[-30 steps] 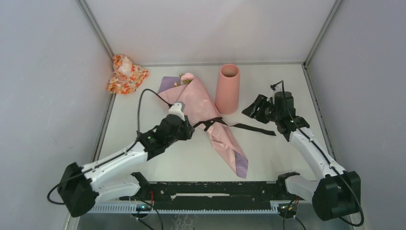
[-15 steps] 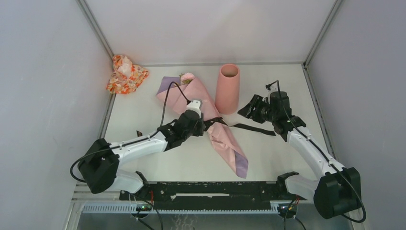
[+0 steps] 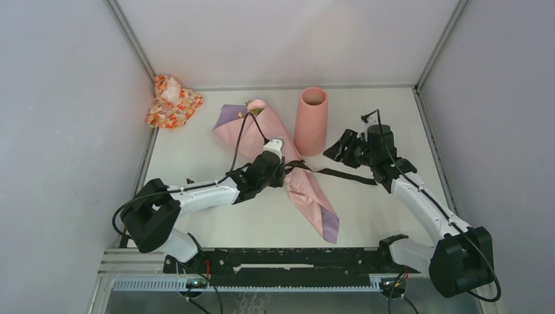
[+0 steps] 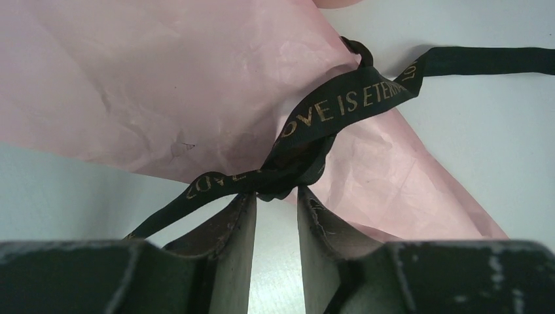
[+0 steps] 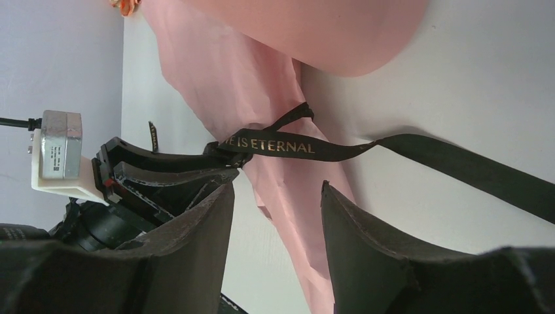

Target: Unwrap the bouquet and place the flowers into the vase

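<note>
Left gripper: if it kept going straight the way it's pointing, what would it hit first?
Most likely the knot of the black gold-lettered ribbon, just beyond the parted tips of the left gripper, with the pink paper bouquet right behind it. Depth is hard to judge.

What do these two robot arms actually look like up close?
Both the left arm and right arm have white shells between chunky black joints and bend at big black elbow blocks. A thin black cable loops off the left wrist, by a small white camera box. The jaws are two flat, dark, scuffed blades.
</note>
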You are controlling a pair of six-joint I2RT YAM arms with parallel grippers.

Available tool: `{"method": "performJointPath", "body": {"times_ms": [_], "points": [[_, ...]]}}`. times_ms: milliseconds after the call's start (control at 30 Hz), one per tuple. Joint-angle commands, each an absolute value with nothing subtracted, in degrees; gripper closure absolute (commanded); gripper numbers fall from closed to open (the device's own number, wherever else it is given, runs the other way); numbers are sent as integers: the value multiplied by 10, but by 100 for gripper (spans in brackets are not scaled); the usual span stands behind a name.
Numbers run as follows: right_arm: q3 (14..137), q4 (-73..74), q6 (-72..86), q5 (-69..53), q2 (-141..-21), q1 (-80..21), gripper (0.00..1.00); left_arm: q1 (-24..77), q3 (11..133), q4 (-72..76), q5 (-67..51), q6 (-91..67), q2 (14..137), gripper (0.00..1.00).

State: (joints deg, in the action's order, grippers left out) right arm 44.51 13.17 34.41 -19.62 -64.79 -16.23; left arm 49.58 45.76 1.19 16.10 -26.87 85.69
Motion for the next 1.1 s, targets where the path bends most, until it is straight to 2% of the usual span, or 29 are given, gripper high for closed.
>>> {"method": "performJointPath", "body": {"times_ms": [0, 467, 1067], "points": [[454, 106, 351, -195, -646, -168, 40, 500, 491, 36, 158, -254, 859, 66], [454, 92, 358, -198, -656, -179, 40, 521, 433, 36, 176, -254, 771, 67], [454, 92, 357, -199, -656, -184, 40, 522, 460, 57, 185, -238, 865, 69]]}}
